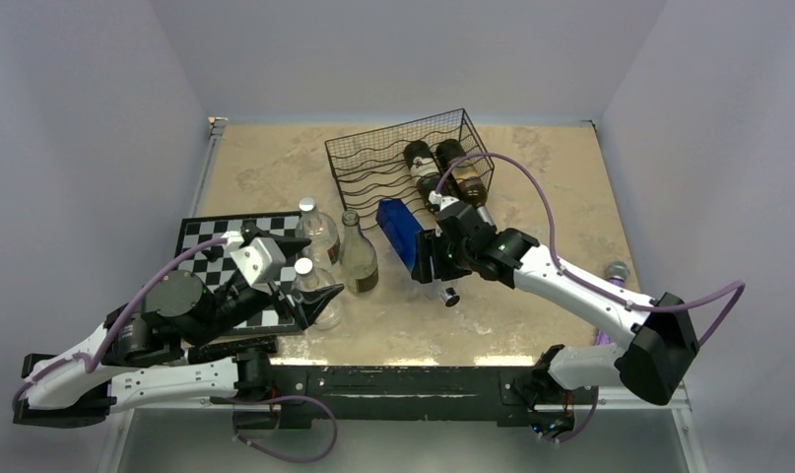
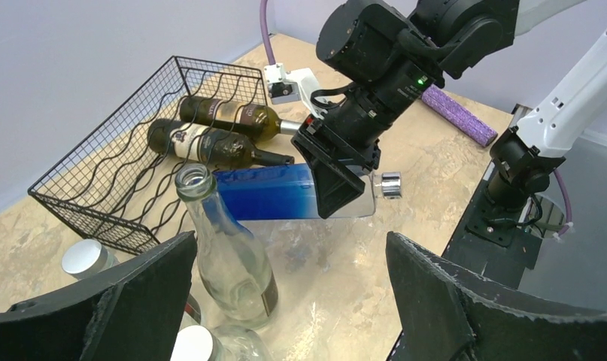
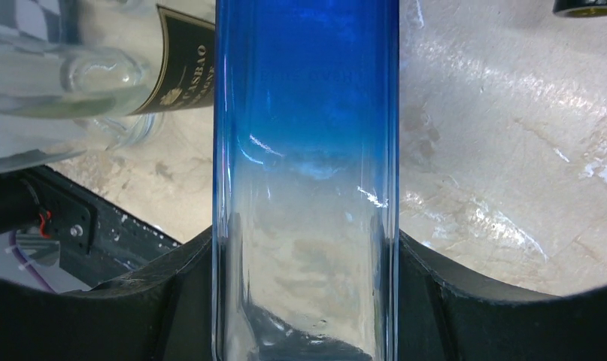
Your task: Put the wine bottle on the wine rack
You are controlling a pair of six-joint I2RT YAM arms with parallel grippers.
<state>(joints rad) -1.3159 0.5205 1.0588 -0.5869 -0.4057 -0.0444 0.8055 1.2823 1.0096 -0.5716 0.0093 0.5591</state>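
While the right tool (image 1: pixel 430 258) grips the blue wine bottle (image 1: pixel 399 233) near its clear neck end, its blue base points toward the wine rack (image 1: pixel 368 168). The left tool (image 1: pixel 312 288) stands released.

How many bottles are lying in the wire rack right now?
2. The outer dark bottle lies at the right end of the wine rack; the inner dark bottle lies beside it on its left, necks toward the arms. None appears hidden.
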